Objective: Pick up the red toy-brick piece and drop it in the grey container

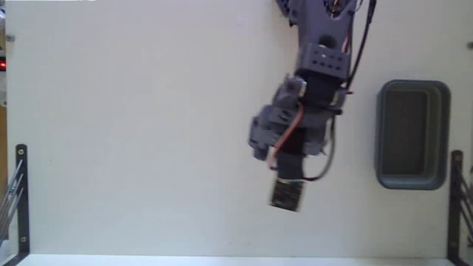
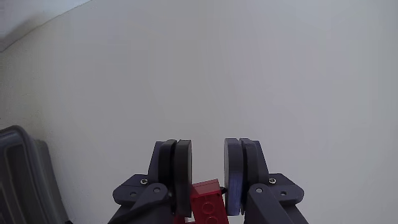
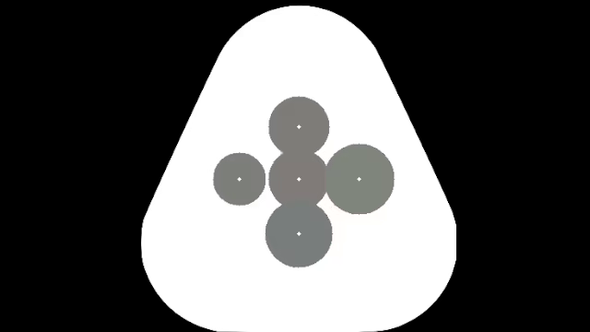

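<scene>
Red plastic showed low between the two dark round pads of the two-finger gripper [image 2: 208,163] in the wrist view: the small bright red toy-brick piece [image 2: 206,198], studs just visible, sat deep in the jaws, pressed against the left-hand pad [image 2: 181,168] and apparently meeting the right-hand one near its base, so the jaws stood closed down to the brick's width with the piece pinched between them. Beyond the fingertips there was only the pale, off-white table [image 2: 205,74], and at the left edge of that view a corner of the rounded grey plastic tray [image 2: 22,171] with its thick rim crept in. From the fixed view above, the grey printed arm [image 1: 310,96] reached down the picture from the top edge, its far end blurred, and the brick itself could not be made out there. That grey container [image 1: 412,134] lay well apart to the right of the arm, near the table's right edge, its darker inside showing nothing in it.
</scene>
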Robot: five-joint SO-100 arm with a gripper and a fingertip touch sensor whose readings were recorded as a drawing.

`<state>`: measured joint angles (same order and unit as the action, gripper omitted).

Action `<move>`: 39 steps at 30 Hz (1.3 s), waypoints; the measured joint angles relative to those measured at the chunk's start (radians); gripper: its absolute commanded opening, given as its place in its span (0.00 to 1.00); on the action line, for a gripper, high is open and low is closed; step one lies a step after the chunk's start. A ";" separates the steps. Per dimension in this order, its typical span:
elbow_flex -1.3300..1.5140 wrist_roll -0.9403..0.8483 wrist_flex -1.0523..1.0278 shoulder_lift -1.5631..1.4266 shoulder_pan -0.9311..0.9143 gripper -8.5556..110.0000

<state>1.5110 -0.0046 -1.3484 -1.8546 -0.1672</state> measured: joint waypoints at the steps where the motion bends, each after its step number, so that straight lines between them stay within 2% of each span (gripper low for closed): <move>1: -0.005 0.000 -0.006 0.002 0.015 0.28; 39: -0.259 0.000 -0.060 0.215 0.669 0.28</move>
<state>1.2517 -0.0046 -1.4082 -1.6398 0.5016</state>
